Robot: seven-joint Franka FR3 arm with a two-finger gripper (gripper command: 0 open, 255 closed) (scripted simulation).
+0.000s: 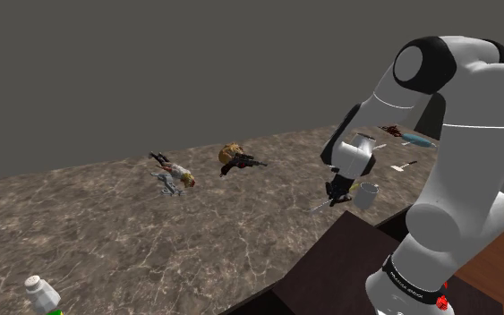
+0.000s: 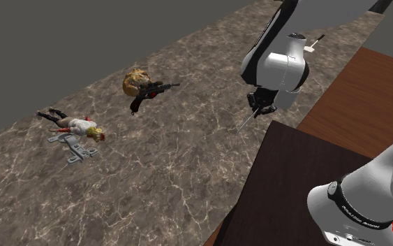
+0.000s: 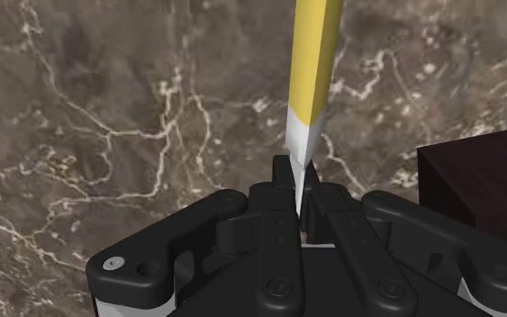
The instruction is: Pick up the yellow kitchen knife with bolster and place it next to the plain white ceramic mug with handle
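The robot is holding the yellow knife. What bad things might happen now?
1. The hand pinches the knife at its thin pale end, with the long yellow part sticking out, so it might swivel or slip free.
2. The mug stands close to the hand, so lowering the knife may bump it.
3. The dark stand has a corner nearby that could catch the knife.

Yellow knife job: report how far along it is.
Done: the yellow knife is clasped in the claw by its blade end and looks lifted off the marbled counter. In hand: in the shoulder view the claw hangs close beside the white mug, knife pointing down and away from it. Left: lower the knife next to the mug, then open the claw.
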